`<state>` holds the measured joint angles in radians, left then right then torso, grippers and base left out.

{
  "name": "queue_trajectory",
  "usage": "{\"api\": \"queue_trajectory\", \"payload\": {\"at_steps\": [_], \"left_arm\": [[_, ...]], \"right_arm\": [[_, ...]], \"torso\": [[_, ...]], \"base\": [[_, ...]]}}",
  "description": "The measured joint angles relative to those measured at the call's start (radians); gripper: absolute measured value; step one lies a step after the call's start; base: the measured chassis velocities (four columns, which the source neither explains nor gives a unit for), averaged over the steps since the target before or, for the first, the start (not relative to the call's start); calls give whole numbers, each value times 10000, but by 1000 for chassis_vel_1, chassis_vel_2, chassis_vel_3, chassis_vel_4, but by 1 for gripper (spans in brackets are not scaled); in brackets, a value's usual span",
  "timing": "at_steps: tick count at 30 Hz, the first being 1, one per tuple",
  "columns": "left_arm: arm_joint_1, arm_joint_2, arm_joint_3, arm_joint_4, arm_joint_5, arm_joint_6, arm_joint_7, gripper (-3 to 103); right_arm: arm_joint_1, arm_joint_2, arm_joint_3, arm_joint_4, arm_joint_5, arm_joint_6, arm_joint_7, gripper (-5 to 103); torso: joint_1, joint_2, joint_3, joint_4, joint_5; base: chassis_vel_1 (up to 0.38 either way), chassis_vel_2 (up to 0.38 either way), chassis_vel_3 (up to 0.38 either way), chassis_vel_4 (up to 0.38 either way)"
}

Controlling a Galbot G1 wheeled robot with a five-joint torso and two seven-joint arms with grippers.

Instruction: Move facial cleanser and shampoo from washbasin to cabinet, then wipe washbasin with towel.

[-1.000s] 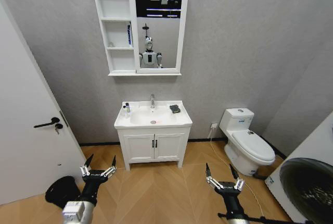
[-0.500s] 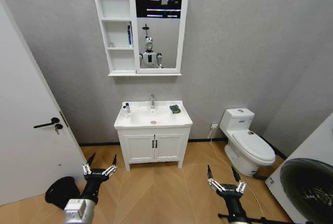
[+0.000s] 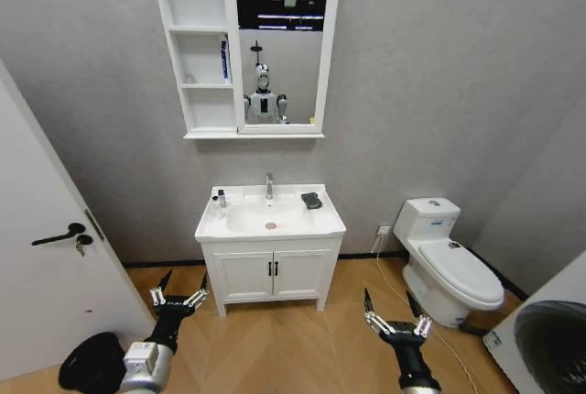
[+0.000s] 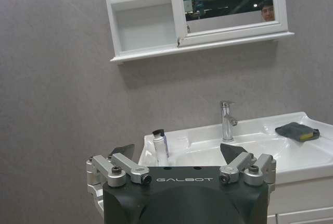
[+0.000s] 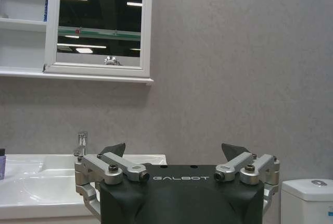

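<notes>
two claws, left gripper and right gripper, spread wide and empty, low before the washbasin; upright bottle on its left rim, nearer the left; towel at right.

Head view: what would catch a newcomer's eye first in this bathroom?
The white washbasin stands at the middle against the grey wall, with the cabinet hung above it, its mirror reflecting the robot. Low in front, the left gripper and right gripper both hang open above the wooden floor.
</notes>
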<state>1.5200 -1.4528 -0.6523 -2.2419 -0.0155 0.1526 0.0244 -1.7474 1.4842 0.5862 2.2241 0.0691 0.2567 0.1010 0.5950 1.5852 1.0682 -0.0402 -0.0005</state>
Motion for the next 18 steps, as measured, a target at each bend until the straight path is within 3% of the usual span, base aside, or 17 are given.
{"api": "queue_trajectory", "payload": {"at_steps": [18], "left_arm": [[-541,26,121,934,-66,71,-25,93]], "right_arm": [[364,61,-232,-562,-263,32,52,100]], "torso": [[1,0,0,1,2]], "base": [[-348,351,354,-348]]}}
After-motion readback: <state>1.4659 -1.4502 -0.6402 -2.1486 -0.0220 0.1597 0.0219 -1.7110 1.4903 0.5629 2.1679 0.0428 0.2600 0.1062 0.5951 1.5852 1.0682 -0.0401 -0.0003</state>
